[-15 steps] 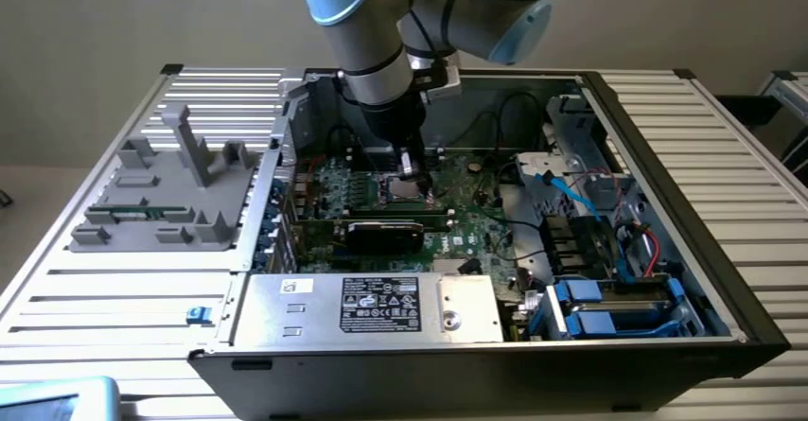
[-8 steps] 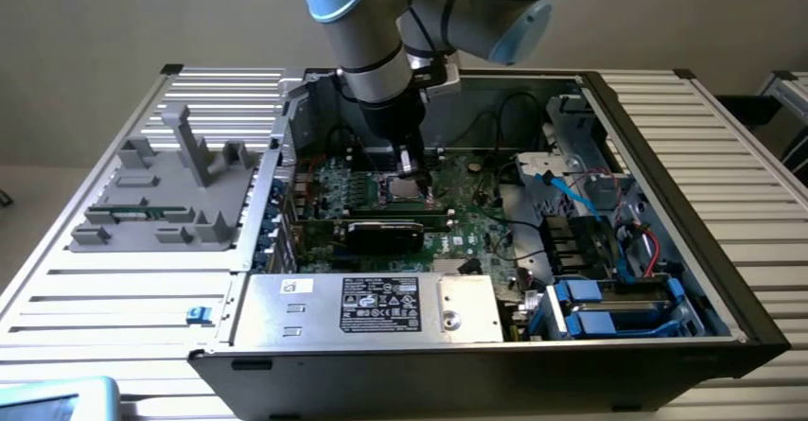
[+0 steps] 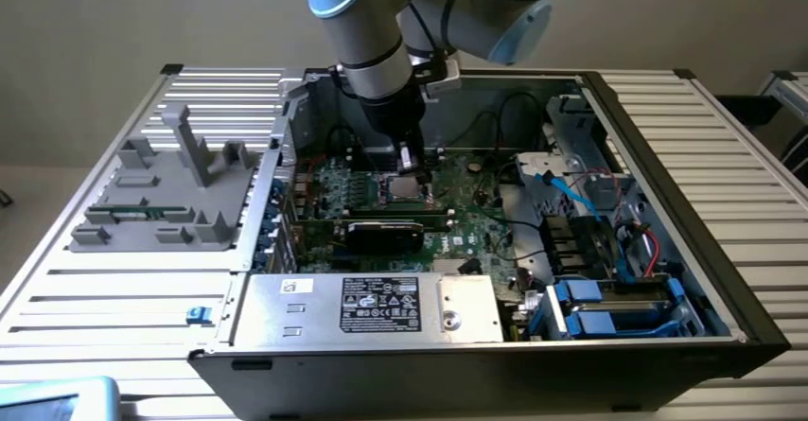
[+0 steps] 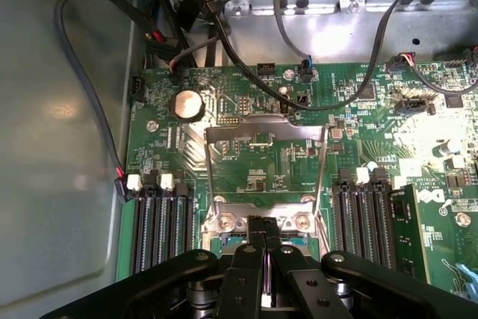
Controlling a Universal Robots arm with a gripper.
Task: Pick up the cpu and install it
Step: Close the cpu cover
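Cpu (image 3: pixel 404 190) lies in the socket (image 4: pixel 302 222) beneath your tool (image 3: pixel 407 166), which is pressed together; any skewed downward push may damage that socket.

The arm (image 3: pixel 377 52) is showing silver-grey tubes and pale-blue joint caps — its gripper (image 4: pixel 264 233) is wearing matte black.

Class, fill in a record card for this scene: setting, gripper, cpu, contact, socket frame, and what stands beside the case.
setting: open computer case lying on a slatted table
gripper: gripper shut, nothing seen between its fingers, directly over the socket
cpu: cpu is a silver square in the socket, below the gripper
contact: cannot tell whether the gripper touches the cpu
socket frame: socket frame hinged up over the motherboard
beside case: grey holder on the exterior view's left
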